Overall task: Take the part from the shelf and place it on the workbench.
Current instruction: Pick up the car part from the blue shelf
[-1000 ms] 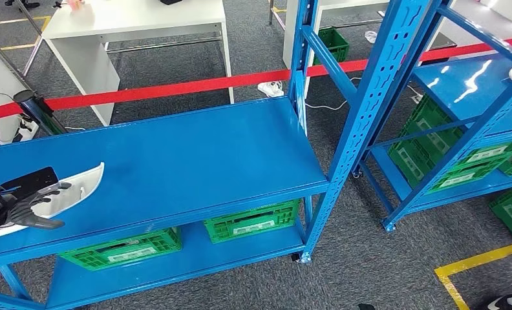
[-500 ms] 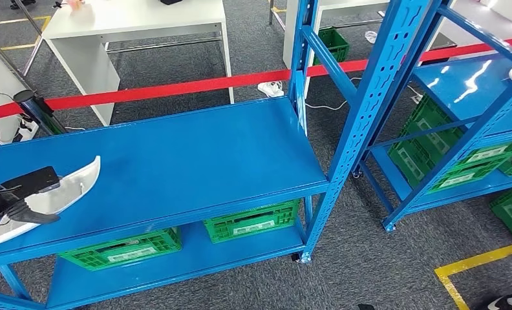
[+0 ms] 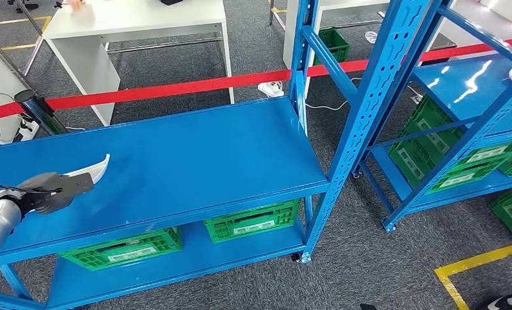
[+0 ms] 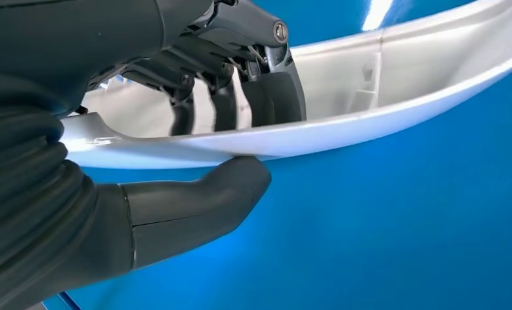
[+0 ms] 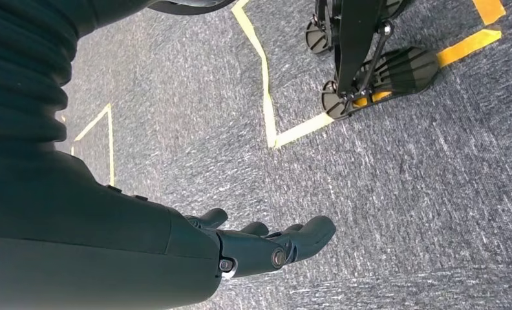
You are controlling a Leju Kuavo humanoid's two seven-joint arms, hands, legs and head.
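— So where's the part (image 3: 93,169)?
— Clamped in the left hand (image 3: 54,192), thumb under its rim, fingers (image 4: 266,90) inside, its tip jutting beyond, over the shelf (image 3: 195,155).
— Why edge-on?
— Probably a firmer pinch.
— Right hand (image 5: 266,242)?
— Hanging slack, fingers apart, holding nothing.

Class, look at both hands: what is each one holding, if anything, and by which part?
The left hand grips the white part by its long edge, thumb on one face, fingers on the other. The right hand holds nothing.
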